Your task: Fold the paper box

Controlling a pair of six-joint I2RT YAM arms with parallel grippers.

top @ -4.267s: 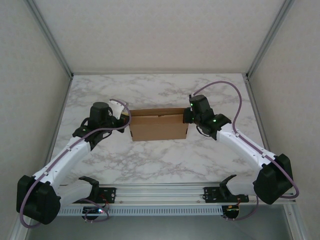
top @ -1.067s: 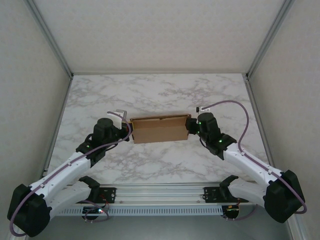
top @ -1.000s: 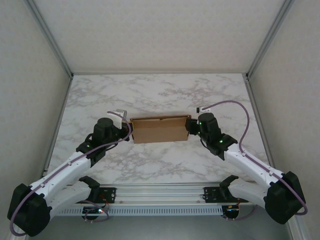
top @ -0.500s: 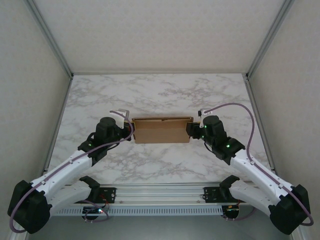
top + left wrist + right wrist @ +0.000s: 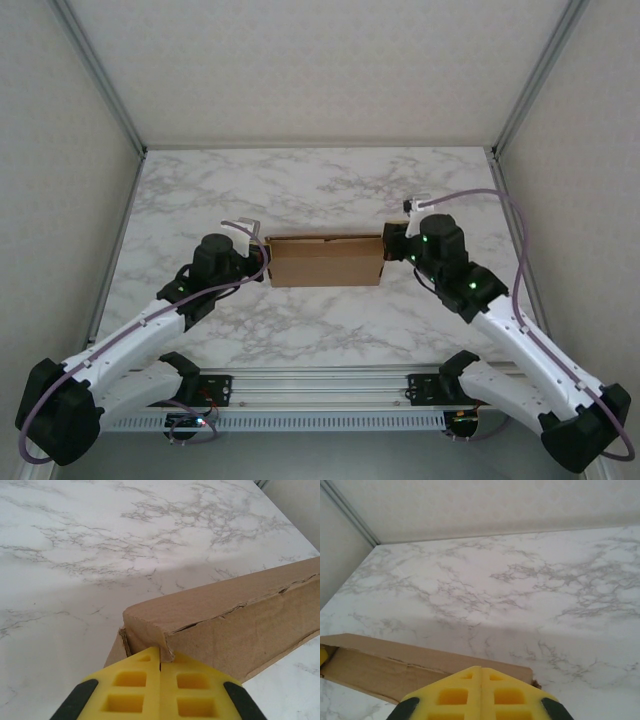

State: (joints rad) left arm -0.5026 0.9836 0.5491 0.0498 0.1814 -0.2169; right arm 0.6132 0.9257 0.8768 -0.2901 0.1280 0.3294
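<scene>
Most of the folding seems done: the paper box [image 5: 325, 260] stands open in the middle of the surface [image 5: 320, 190]. Left claw [image 5: 160, 652], pinching the cardboard, and right claw [image 5: 481, 669], closed on nothing, sit at its two ends; perhaps only final tucking remains.

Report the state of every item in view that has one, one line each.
Plain brown cardboard paper box: folded up into a shallow box, lying flat on the white marble table.
Left gripper: shut on the box's end corner.
Right gripper: shut, tips by the box's other end.
</scene>
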